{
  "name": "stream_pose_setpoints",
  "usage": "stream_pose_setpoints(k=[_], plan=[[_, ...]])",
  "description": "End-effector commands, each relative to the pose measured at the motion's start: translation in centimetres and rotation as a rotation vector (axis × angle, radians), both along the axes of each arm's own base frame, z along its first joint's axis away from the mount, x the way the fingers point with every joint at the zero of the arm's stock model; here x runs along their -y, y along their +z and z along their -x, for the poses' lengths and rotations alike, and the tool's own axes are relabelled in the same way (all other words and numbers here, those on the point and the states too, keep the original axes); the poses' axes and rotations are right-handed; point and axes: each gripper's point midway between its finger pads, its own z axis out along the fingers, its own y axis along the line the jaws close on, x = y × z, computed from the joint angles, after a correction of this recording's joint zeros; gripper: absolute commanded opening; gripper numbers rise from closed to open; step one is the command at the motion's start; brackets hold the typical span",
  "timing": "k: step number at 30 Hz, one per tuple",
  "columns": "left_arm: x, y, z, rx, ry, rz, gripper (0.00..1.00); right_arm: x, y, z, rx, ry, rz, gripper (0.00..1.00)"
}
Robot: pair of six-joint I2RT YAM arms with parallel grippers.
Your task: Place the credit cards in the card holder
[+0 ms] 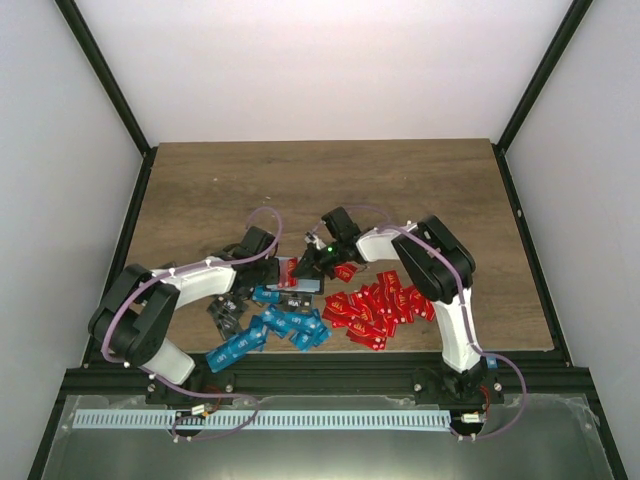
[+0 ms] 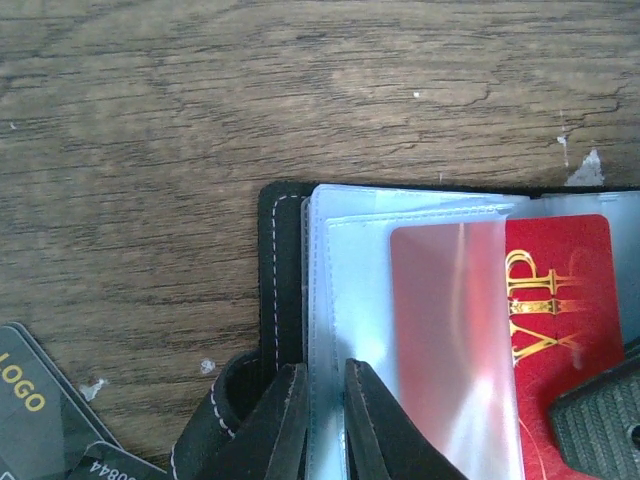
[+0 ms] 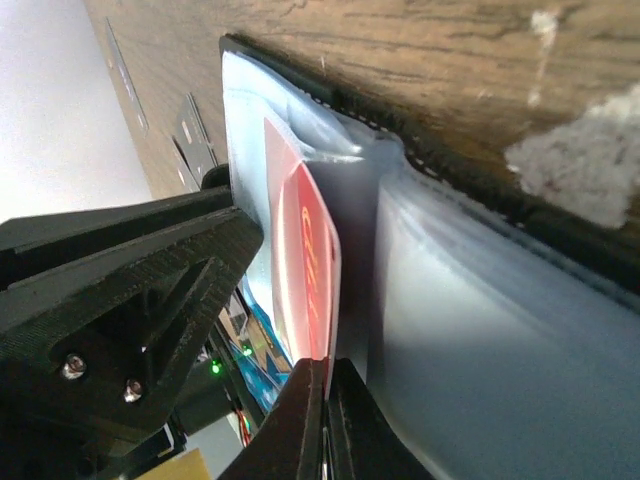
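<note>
The left arm (image 1: pixel 190 282) is folding back at its elbow near the counter's (image 1: pixel 200 180) near left corner and is reaching forward and to the right, its wrist angling down toward the middle of the counter. The right arm (image 1: pixel 445 270) is rising from its base, bending at a high elbow and stretching leftward, so the two wrists are meeting almost nose to nose over the card holder (image 1: pixel 298 275).

The card holder is lying open on the wood between the two arms, its black stitched edge flat on the counter and its pale inner pages facing up. The left pincer (image 2: pixel 323 378) is coming in low from the near side, its fingers drawn almost together and clamping on the left edge of the holder's inner pages, just inside the black border. The right pincer (image 3: pixel 326 368) is closing tight on the edge of a red card (image 2: pixel 560 290) with gold lettering; the far part of that card is sitting under a clear sleeve (image 2: pixel 450 330) of the holder, while the rest is lying outside it.

The loose credit cards are lying close to the arm bases: red cards (image 1: pixel 380 305) right of the holder, blue cards (image 1: pixel 285 328) just nearer than it, and dark cards (image 1: pixel 228 312) to its left.
</note>
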Motion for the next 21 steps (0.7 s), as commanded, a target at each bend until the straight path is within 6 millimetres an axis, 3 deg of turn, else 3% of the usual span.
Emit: stream_pose_setpoints(k=[1,6,12,21], plan=[[0.6,-0.5,0.6,-0.023,-0.011,0.053,0.11,-0.2,-1.7,-0.3,0.007,-0.107,0.081,0.02],[0.5,0.7,0.7,-0.003,-0.008,0.066,0.12,-1.3,-1.2,0.3,0.014,-0.094,0.053,0.09],[-1.5,2.7,0.9,0.044,0.036,0.012,0.26,-0.3,0.4,0.2,0.099,-0.06,0.122,0.21],[-2.5,2.5,1.0,0.039,0.075,0.002,0.29,1.3,2.5,0.6,0.18,-0.023,0.206,0.34]])
